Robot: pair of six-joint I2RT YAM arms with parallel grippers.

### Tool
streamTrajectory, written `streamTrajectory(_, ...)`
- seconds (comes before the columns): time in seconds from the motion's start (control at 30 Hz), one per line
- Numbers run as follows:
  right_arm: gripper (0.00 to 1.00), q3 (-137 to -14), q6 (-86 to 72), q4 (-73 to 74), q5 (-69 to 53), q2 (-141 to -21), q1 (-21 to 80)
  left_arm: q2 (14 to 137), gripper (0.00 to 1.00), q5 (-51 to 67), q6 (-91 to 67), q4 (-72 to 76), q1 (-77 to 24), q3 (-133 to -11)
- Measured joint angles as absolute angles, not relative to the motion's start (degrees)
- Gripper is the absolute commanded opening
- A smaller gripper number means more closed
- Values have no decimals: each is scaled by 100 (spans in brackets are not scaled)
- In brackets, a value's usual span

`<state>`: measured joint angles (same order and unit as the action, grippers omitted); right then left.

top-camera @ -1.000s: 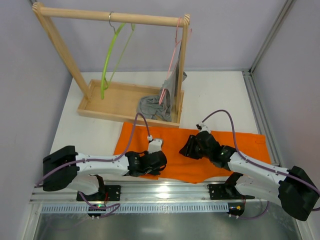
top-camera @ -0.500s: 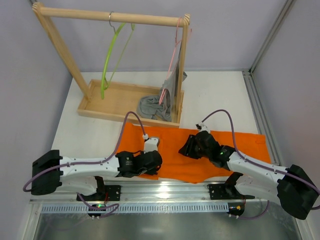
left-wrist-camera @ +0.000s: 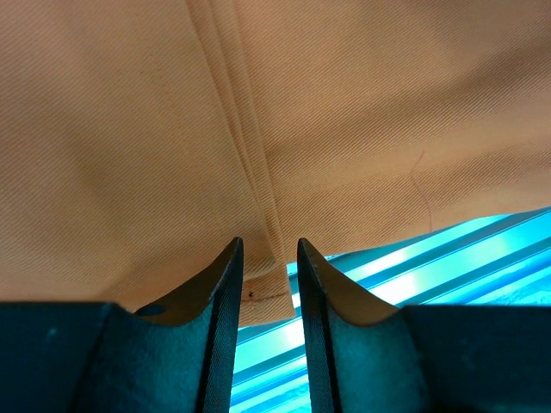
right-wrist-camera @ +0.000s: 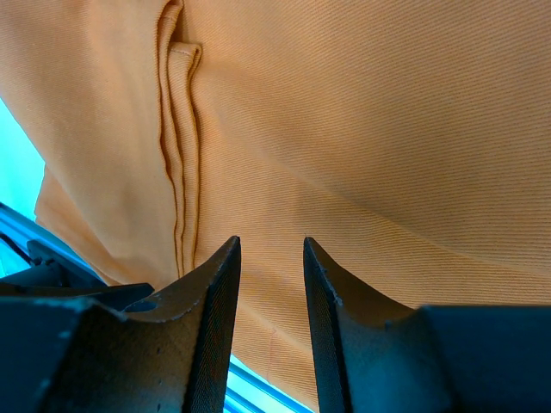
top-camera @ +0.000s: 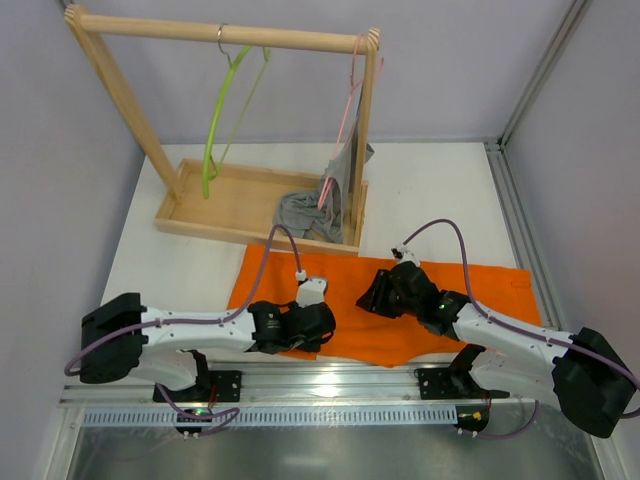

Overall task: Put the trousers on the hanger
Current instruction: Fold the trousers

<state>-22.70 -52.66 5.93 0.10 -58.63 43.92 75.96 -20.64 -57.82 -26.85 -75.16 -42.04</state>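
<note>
Your left gripper (left-wrist-camera: 269, 258) is released, its dark tapered fingers narrowly apart over a flat stitched seam at the hem of the trousers (left-wrist-camera: 370, 120). Your right gripper (right-wrist-camera: 271, 258) is likewise released over fine orange twill. The trousers lie flat just in front of the wooden rack (top-camera: 200, 33). The thin lime hanger (top-camera: 212, 140) hangs from the rack's top rail, with open room beside it.

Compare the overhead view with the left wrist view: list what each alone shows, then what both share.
Overhead only: the wooden rack, the green hanger on its bar, the pink hanger with a grey garment, and the right gripper. Left wrist only: the seam running to the cloth's edge. Both: the orange trousers, the left gripper and the metal rail at the near edge.
</note>
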Motion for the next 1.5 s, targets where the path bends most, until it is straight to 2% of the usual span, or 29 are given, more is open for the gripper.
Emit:
streamTrajectory(0.5, 39, -2270, -5266, 593, 8, -5850, 4392, 8073, 25, -2150, -5798, -2867, -7585, -4359)
streamTrajectory(0.53, 39, -2270, -5266, 593, 8, -5850, 4392, 8117, 23, -2152, -5800, -2864, -7590, -4366)
streamTrajectory(0.57, 39, -2268, -5266, 593, 8, -5850, 4392, 8162, 15, -2154, -5804, -2862, -7603, -4372)
streamTrajectory(0.67, 39, -2248, -5266, 593, 8, -5850, 4392, 8235, 0, -2178, -5813, -2862, -7644, -4401)
streamTrajectory(0.83, 39, -2222, -5266, 587, -5, -5850, 4392, 8226, 0, -2252, -5808, -2993, -7719, -4488)
streamTrajectory(1.03, 48, -2222, -5249, 392, -290, -5850, 4392, 7758, 0, -2252, -5808, -3223, -7741, -4486)
streamTrajectory(1.3, 68, -2220, -5437, -174, -563, -6130, 4397, 6997, 0, -2154, -5876, -3105, -7756, -4165)
streamTrajectory(1.5, 69, -2169, -5848, -917, -615, -6657, 4648, 6995, 0, -1931, -6099, -2683, -7762, -3677)
